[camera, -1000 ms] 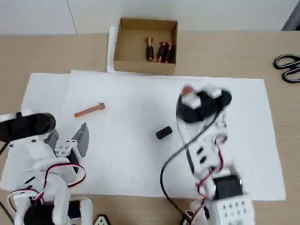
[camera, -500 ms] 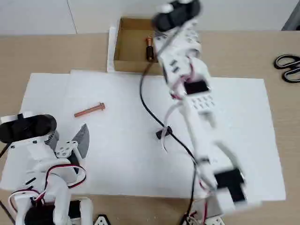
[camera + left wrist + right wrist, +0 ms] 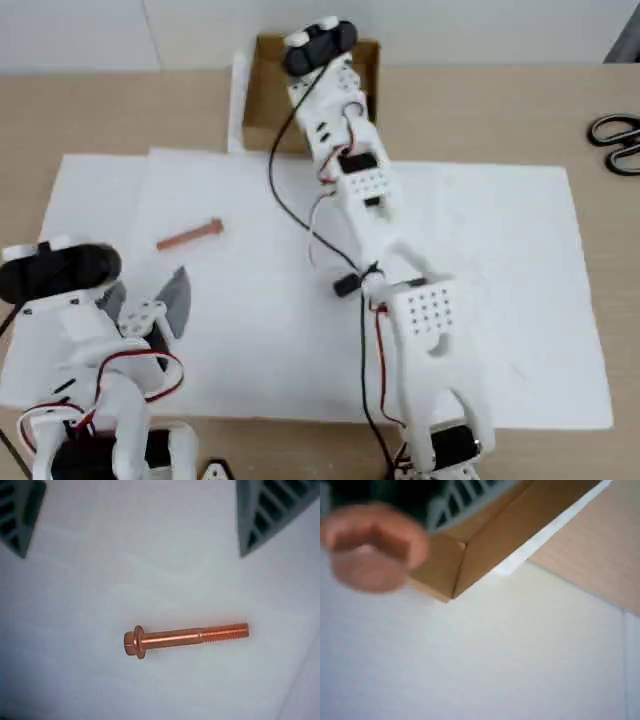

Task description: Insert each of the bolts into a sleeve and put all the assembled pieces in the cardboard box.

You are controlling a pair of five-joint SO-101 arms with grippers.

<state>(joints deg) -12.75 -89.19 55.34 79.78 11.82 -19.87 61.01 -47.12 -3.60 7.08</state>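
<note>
A loose copper bolt (image 3: pixel 190 235) (image 3: pixel 185 637) lies on the white paper. My left gripper (image 3: pixel 143 300) (image 3: pixel 145 520) hangs open just short of it, one grey finger to each side. A black sleeve (image 3: pixel 347 284) lies mid-sheet, partly under the right arm. That arm stretches to the cardboard box (image 3: pixel 260 100) (image 3: pixel 470 555). My right gripper (image 3: pixel 318 50) (image 3: pixel 405 515) hangs over the box, shut on an assembled piece: a blurred copper bolt head (image 3: pixel 370 550) sticks out of a black sleeve. The arm hides most of the box's inside.
The white paper sheet (image 3: pixel 500 250) covers most of the wooden table. Scissors (image 3: pixel 615 140) lie at the right edge. The right arm's long body runs from the table's front edge across the sheet to the box.
The right arm has swung from the middle of the sheet out to the cardboard box, carrying the bolt and sleeve. The left arm has stayed still.
</note>
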